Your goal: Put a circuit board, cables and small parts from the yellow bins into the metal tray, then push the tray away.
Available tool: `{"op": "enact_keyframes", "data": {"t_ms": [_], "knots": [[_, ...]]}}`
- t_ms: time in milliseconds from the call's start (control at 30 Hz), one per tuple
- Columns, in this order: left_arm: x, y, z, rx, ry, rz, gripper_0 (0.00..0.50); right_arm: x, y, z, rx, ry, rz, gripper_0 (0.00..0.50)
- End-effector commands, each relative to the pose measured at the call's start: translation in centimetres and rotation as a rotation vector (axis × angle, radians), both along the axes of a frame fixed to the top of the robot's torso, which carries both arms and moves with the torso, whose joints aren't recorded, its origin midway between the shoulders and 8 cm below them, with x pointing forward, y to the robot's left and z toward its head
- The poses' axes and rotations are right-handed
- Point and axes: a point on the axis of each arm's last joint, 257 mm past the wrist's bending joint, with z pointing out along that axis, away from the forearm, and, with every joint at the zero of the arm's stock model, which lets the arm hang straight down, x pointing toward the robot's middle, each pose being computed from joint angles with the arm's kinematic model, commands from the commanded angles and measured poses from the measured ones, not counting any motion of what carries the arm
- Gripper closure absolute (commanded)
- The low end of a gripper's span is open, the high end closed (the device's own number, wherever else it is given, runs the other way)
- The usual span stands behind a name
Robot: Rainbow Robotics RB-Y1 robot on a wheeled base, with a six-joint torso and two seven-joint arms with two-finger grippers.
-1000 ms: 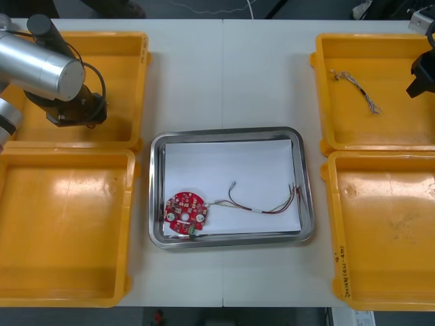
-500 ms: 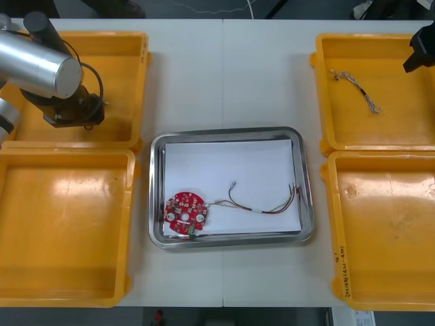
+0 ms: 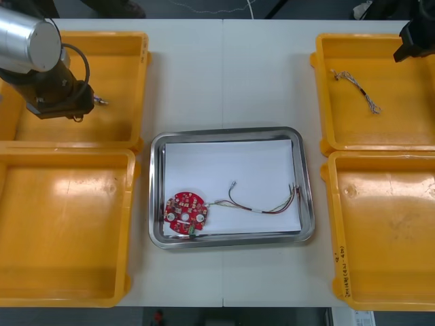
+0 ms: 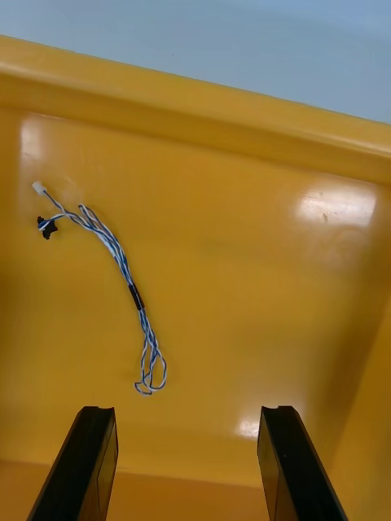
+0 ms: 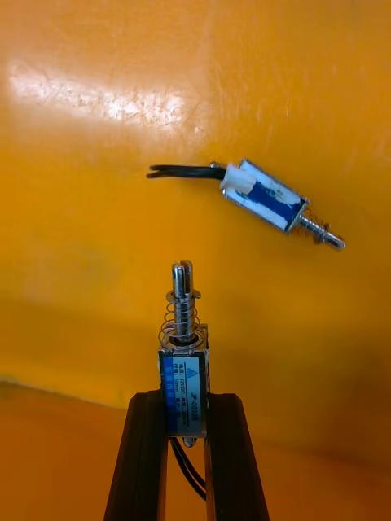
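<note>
My left gripper (image 5: 183, 407) is shut on a small metal part (image 5: 183, 366) with a spring and a blue label, held level above the floor of the far left yellow bin (image 3: 122, 68). A second small metal part (image 5: 277, 203) with a black lead lies in that bin beyond the fingers. My right gripper (image 4: 189, 423) hangs open over the far right yellow bin (image 3: 394, 129), where a twisted blue and white cable (image 4: 114, 269) lies ahead of its fingers. The metal tray (image 3: 224, 132) holds a round red circuit board (image 3: 185, 212) and a red and yellow cable (image 3: 262, 202).
The tray is lined with white and sits at the table's middle. The near left bin (image 3: 64, 224) and near right bin (image 3: 387, 224) look bare inside. Bare table lies beyond the tray between the two far bins.
My left arm has risen a little above the floor of its bin. My right gripper has shifted toward the far edge of its bin. The tray's contents have not moved.
</note>
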Motion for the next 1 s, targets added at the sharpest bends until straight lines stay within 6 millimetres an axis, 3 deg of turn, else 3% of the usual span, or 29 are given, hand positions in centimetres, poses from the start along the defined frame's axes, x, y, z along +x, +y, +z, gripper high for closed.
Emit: {"op": "enact_keyframes", "data": {"t_ms": [33,233,500,767,1000], "knots": [[-0.4,0.3,4.1,0.053,-0.031,-0.097,0.500,2.5,1.8,2.2,-0.018,-0.086,0.051,0.000],[-1.8,-0.5,5.9,0.070,-0.023,-0.107,0.500,3.6,2.5,0.0,-0.022,-0.095,0.049,0.000],[-4.1,-2.6,7.8,0.097,-0.016,-0.150,0.500,2.9,3.3,-3.7,-0.014,-0.027,0.048,0.000],[-4.5,-8.8,9.4,0.035,-0.107,-0.221,0.500,1.7,3.7,-6.0,-0.026,0.043,0.057,0.000],[-5.8,-13.8,8.9,-0.011,-0.127,-0.264,0.500,1.4,3.8,-6.9,0.004,0.054,0.055,0.000]]}}
